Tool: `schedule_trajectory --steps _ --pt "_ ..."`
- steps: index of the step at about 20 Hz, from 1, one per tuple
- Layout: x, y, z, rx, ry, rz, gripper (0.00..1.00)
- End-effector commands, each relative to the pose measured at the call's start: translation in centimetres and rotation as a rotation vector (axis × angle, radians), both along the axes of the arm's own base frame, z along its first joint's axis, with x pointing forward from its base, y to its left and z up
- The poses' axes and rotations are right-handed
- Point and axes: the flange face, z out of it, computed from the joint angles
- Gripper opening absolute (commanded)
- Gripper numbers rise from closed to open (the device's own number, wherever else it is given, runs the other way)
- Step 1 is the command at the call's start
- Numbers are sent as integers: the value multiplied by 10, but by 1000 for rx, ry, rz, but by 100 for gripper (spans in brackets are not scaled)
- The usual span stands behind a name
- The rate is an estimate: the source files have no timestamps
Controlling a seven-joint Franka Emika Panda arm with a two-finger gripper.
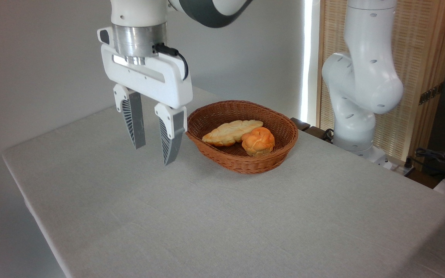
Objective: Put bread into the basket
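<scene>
Bread [230,132] lying inside the basket [280,154], long and flattish, touching a small round bun [258,141] at its right end. Gripper [155,148] hanging left of the basket above the table [207,216], fingers spread apart, nothing held. Probably light and soft, crushable under a hard pinch; best taken across the narrow middle, gently

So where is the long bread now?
The long braided bread lies inside the basket, left of the middle, touching the round bun. The open gripper hangs just left of the basket.
</scene>
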Motion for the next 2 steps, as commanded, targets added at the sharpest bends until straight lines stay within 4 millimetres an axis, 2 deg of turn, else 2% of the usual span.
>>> schedule_trajectory --steps 1,2 --pt "4 19 2 -1 -18 -10 100" --pt "6 18 -1 2 -12 -12 100"
